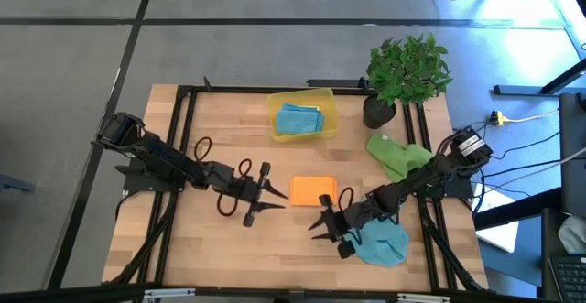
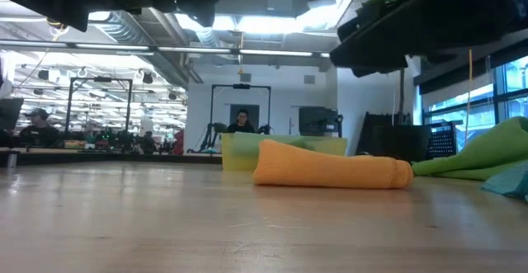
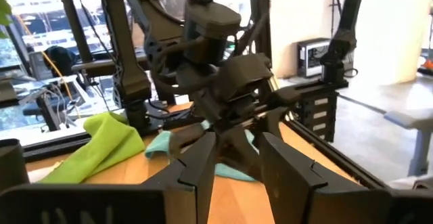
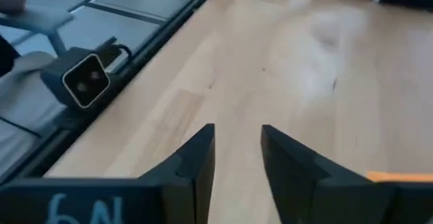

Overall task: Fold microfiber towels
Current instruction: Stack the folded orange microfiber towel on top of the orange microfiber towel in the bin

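Lying limp between both half-open, empty pincers, left gripper (image 1: 272,192) and right gripper (image 1: 322,221), the folded soft orange microfiber towel (image 1: 313,189) looks light; pinch an edge.

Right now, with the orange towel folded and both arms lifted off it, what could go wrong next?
1. The right gripper hangs open beside the folded orange towel; a swing could undo the fold.
2. The teal towel lies under the right arm, so it might get dragged.
3. The green towel lies crumpled near the potted plant; reaching might bump it.
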Robot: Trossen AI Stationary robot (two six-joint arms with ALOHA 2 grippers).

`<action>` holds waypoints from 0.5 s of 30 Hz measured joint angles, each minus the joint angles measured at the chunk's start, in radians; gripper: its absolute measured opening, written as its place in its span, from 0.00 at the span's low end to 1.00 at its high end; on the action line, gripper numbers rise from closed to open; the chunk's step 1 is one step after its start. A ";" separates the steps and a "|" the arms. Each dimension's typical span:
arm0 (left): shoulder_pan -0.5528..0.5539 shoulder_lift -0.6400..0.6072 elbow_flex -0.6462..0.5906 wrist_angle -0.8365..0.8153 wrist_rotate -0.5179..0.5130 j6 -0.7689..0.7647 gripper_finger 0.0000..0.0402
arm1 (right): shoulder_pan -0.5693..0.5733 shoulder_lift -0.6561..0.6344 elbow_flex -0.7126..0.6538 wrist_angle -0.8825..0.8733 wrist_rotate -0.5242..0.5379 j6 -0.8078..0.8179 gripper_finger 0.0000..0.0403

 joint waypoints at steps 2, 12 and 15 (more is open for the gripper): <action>-0.001 0.000 0.000 -0.005 0.000 0.028 0.27 | 0.001 0.002 0.000 0.022 -0.025 -0.017 0.35; 0.010 0.000 0.000 -0.020 -0.018 0.033 0.27 | -0.007 0.068 0.003 0.041 0.208 -0.014 0.63; 0.010 0.000 0.000 -0.024 -0.061 0.034 0.27 | -0.023 0.110 0.018 0.020 0.239 -0.022 0.67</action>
